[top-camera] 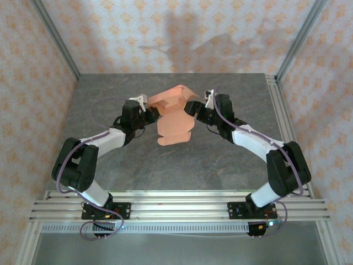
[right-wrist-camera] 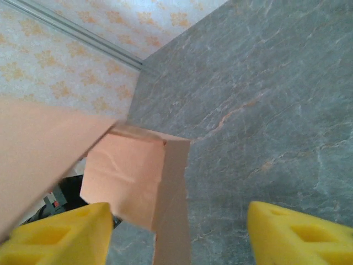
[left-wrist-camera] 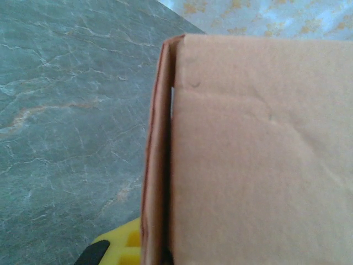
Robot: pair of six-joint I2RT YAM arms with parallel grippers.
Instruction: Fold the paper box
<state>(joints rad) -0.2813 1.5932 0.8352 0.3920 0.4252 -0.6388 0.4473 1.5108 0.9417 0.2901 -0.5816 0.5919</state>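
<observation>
— Where is the paper box (top-camera: 174, 113) sitting?
— It's hanging over the table (top-camera: 165, 165) between both grippers, long axis running far-to-near, loose end pointing at the near edge.
— Jaws?
— Left gripper (top-camera: 150, 114) is clenching its edge, apparently; right gripper (top-camera: 193, 108) is standing released.

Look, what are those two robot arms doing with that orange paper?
They are folding a paper box over the grey table. The left gripper is pinching one side of the card. The right gripper sits at the other side with its fingers apart, not gripping. The box is only partly folded.
</observation>
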